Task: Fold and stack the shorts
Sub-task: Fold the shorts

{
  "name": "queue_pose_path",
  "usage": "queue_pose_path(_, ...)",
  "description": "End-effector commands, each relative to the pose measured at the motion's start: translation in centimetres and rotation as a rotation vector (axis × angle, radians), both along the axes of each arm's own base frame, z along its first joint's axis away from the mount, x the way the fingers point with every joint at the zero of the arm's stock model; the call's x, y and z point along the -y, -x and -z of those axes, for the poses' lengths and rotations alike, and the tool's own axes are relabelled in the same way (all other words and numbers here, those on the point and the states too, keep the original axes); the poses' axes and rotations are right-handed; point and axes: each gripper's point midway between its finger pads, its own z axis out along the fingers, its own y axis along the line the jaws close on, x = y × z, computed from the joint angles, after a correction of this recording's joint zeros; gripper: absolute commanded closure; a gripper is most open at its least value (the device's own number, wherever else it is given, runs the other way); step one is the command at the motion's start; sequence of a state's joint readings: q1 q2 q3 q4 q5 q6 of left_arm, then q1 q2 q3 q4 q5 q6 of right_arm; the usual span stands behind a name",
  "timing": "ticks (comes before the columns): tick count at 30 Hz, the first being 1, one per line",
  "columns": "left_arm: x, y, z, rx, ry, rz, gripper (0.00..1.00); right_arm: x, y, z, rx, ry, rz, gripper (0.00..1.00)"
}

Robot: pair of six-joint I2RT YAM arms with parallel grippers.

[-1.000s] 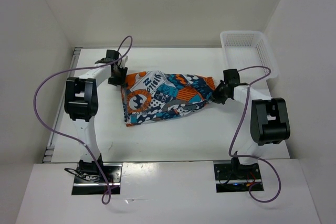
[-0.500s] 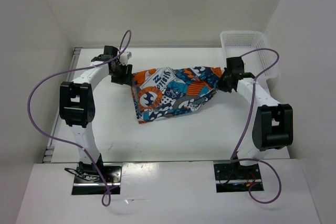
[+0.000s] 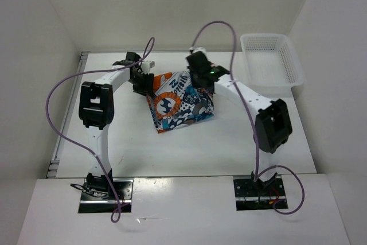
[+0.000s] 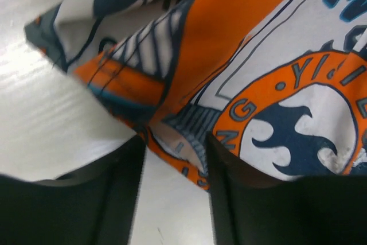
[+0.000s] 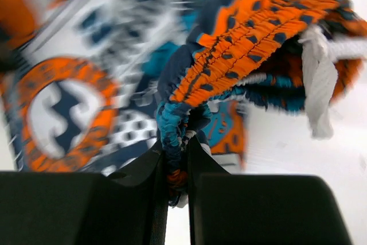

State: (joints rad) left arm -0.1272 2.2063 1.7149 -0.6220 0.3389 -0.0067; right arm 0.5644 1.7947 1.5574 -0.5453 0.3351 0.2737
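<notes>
Only the right tool holds the shorts (image 3: 179, 100) bunched at the far middle of the desk (image 3: 229, 142).
The left tool (image 4: 175, 167) is half open at an orange hem. The right tool (image 5: 176, 164) is clamped tight on the gathered waistband. An orange ring in the print reads "NG" and "YI" among other letters.

the shorts (image 3: 179, 102): orange, blue, white patchwork, seemingly flame emblems.
</notes>
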Motion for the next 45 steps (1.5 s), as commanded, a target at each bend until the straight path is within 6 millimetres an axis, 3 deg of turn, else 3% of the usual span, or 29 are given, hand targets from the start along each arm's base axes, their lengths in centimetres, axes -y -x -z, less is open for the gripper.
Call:
queue_pose_path(1, 1.0, 0.8, 2.8, -0.068, -0.006, 0.03, 0.5, -6.5, 0.8, -1.7, 0.076, 0.136, -0.193, 1.0)
queue_pose_path(2, 1.0, 0.9, 3.2, -0.077, -0.007, 0.03, 0.54, -9.4, 2.1, -1.5, 0.074, 0.133, -0.273, 1.0)
queue_pose_path(3, 1.2, 0.6, 2.9, -0.068, 0.003, 0.033, 0.57, -11.3, 2.4, -0.2, 0.06, 0.135, -0.323, 1.0)
queue_pose_path(4, 1.2, 0.6, 2.9, -0.068, 0.003, 0.033, 0.6, -13.0, 2.6, -0.7, 0.079, 0.133, -0.385, 1.0)
queue_pose_path(7, 1.4, 0.4, 2.9, -0.066, 0.012, 0.036, 0.62, -18.1, 4.6, 1.1, 0.063, 0.14, -0.533, 1.0)
queue_pose_path(10, 1.4, -0.1, 2.6, -0.048, 0.014, 0.036, 0.62, -21.3, 5.7, 3.1, 0.028, 0.129, -0.62, 1.0)
queue_pose_path(14, 0.6, -0.9, 2.0, -0.03, 0.025, 0.017, 0.62, -23.0, 6.5, 4.9, -0.027, 0.067, -0.679, 0.99)
queue_pose_path(15, 0.6, -1.3, 1.7, -0.02, 0.027, 0.017, 0.62, -23.0, 6.5, 4.9, -0.027, 0.067, -0.679, 0.95)
queue_pose_path(16, 0.6, -1.3, 1.7, -0.02, 0.027, 0.017, 0.62, -23.5, 7.1, 4.9, -0.03, 0.062, -0.694, 0.74)
queue_pose_path(17, 0.2, -1.7, 1.4, -0.011, 0.028, 0.008, 0.59, -23.5, 7.1, 5.5, -0.039, 0.068, -0.695, 0.64)
queue_pose_path(19, 0.1, -1.7, 1.5, -0.009, 0.019, 0.004, 0.55, -24.1, 7.5, 5.2, -0.046, 0.042, -0.734, 0.47)
queue_pose_path(22, -1.7, -2.5, 1.0, 0.015, -0.023, -0.036, 0.48, -26.0, 8.4, 1.0, 0.007, -0.048, -0.796, 0.35)
queue_pose_path(25, -3.9, -3.6, -0.5, 0.055, -0.042, -0.083, 0.42, -27.2, 9.6, -5.2, 0.092, -0.148, -0.843, 0.33)
queue_pose_path(26, -5.4, -4.4, -1.8, 0.089, -0.051, -0.115, 0.41, -27.1, 10.3, -7.9, 0.127, -0.198, -0.86, 0.31)
queue_pose_path(27, -6.0, -4.8, -3.2, 0.121, -0.049, -0.128, 0.4, -26.8, 10.6, -9.1, 0.146, -0.227, -0.85, 0.31)
queue_pose_path(29, -7.2, -5.4, -5.1, 0.162, -0.056, -0.153, 0.4, -25.4, 10.5, -10.8, 0.205, -0.242, -0.8, 0.27)
queue_pose_path(31, -7.3, -5.5, -8.0, 0.222, -0.059, -0.16, 0.38, -23.0, 11.2, -10.9, 0.248, -0.249, -0.754, 0.26)
queue_pose_path(32, -7.3, -5.5, -9.1, 0.244, -0.057, -0.16, 0.38, -20.8, 10.4, -7.8, 0.205, -0.202, -0.684, 0.25)
queue_pose_path(33, -6.8, -5.1, -11.1, 0.276, -0.028, -0.146, 0.38, -19.4, 10.4, -7.8, 0.191, -0.211, -0.641, 0.25)
queue_pose_path(35, -5.2, -4.0, -12.7, 0.288, 0.029, -0.102, 0.38, -16.2, 9.6, -4.0, 0.111, -0.144, -0.541, 0.26)
queue_pose_path(38, -1.6, -0.5, -13.7, 0.234, 0.11, -0.012, 0.38, -12.8, 10.0, 0.4, 0.043, -0.052, -0.452, 0.26)
queue_pose_path(40, 0.5, 1.7, -12.3, 0.167, 0.118, 0.033, 0.34, -12.4, 10.4, 1.8, 0.02, -0.043, -0.446, 0.26)
queue_pose_path(45, 2.7, 3.5, -10.5, 0.115, 0.125, 0.086, 0.32, -11.4, 10.6, 5.3, -0.015, -0.01, -0.404, 0.21)
